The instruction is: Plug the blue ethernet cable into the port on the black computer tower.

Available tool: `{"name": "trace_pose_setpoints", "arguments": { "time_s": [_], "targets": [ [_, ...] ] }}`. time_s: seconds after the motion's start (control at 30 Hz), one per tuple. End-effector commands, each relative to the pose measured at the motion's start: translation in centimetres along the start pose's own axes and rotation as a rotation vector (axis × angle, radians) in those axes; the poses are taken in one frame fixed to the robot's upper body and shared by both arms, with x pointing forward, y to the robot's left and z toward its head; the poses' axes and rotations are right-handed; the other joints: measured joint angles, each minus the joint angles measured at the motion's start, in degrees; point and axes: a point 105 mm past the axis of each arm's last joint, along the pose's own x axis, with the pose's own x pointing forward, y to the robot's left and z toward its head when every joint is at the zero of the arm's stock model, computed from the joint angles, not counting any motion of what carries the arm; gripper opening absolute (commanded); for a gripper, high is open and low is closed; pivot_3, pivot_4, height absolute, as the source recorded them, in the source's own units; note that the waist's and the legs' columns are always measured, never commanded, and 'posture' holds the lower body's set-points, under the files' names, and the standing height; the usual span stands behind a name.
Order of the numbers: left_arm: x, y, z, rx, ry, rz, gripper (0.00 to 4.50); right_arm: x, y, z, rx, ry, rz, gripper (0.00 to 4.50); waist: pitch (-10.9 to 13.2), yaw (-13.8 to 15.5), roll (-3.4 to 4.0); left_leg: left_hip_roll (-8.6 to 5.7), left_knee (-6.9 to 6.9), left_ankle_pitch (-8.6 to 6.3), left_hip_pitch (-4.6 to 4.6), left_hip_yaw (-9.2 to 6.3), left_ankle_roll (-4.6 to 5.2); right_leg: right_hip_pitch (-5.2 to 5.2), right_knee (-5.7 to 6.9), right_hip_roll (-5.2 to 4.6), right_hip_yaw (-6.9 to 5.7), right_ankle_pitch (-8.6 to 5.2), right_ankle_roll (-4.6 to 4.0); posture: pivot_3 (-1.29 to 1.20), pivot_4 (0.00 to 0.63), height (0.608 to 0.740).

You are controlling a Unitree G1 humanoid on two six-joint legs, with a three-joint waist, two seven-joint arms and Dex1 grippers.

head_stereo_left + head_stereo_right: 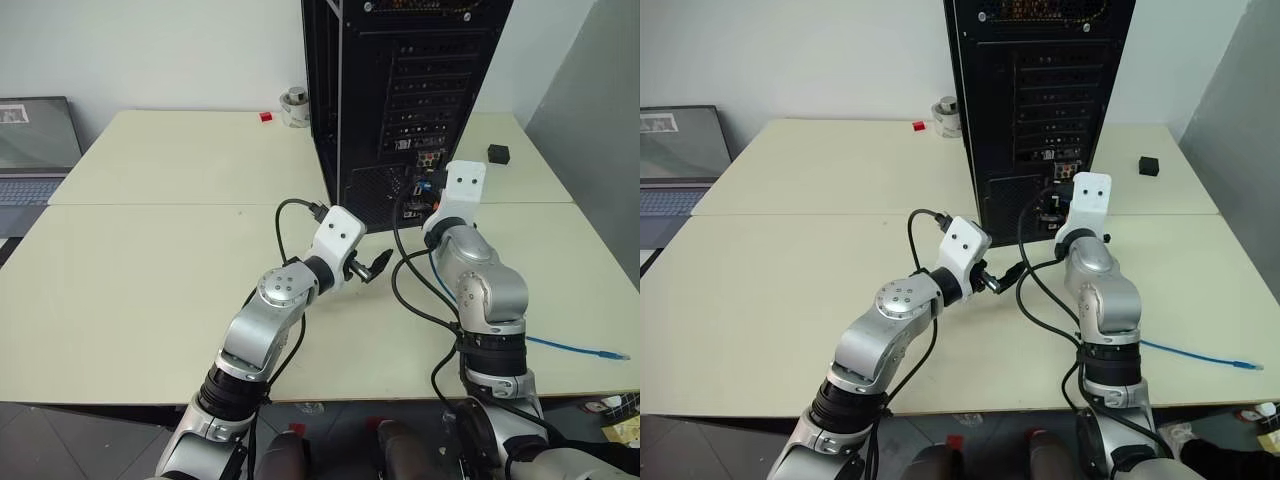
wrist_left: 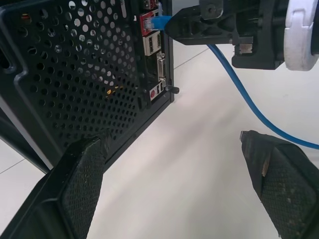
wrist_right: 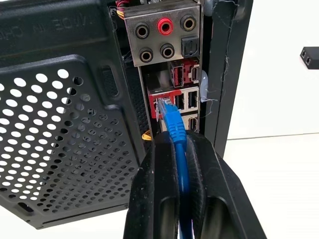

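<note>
Right now the right gripper [image 3: 182, 149] is pinching the blue ethernet cable [image 3: 175, 124], its plug sitting at the port [image 3: 160, 107] on the black computer tower [image 3: 65, 124]. Beside the tower, the left gripper [image 2: 174, 179] is hanging with fingers spread wide, gripping nothing.

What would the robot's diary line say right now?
right gripper: shut on blue ethernet cable | plug at port of black computer tower | left gripper: open, empty

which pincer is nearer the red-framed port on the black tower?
Right pincer: at the red-framed port, shut on the blue ethernet cable. Left pincer: open, back beside it.
</note>
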Motion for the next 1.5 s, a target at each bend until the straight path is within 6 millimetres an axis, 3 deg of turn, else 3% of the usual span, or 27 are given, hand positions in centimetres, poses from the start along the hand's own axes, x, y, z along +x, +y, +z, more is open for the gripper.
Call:
{"name": "trace_pose_setpoints", "arguments": {
  "time_s": [0.03,1.1,1.17,1.5],
  "targets": [
    [-0.2,-0.3,1.4,0.037,-0.054,-0.009,4.4,-0.2,1.5,3.6,-0.001,-0.135,0.033,0.0,0.0,-0.16,0.0,0.0,0.0,0.0,0.0,0.0,0.0,0.0,0.0,0.0,0.0,0.0,0.0,0.0,0.15,0.74],
    [-0.2,0.1,1.2,0.042,-0.053,0.011,4.4,1.2,2.5,3.6,-0.049,-0.135,0.123,0.0,0.01,-1.81,0.02,0.03,0.0,0.0,0.06,0.07,0.0,-0.03,0.03,0.08,0.1,0.01,0.02,0.0,0.15,0.74],
    [-0.2,0.4,1.2,0.045,-0.051,0.019,4.5,1.2,2.0,3.1,-0.077,-0.128,0.142,0.69,0.01,-1.94,0.02,0.04,0.0,0.0,0.06,0.07,0.0,-0.03,0.04,0.09,0.11,0.01,0.02,0.0,0.15,0.74],
    [-0.3,2.0,1.3,0.072,-0.049,0.049,4.5,0.2,0.0,2.2,-0.173,-0.093,0.218,2.79,0.01,-0.85,0.02,-0.04,-0.03,0.0,-0.1,-0.02,0.0,-0.02,-0.07,-0.02,0.05,0.01,0.02,0.0,0.15,0.74]
  ]
}}
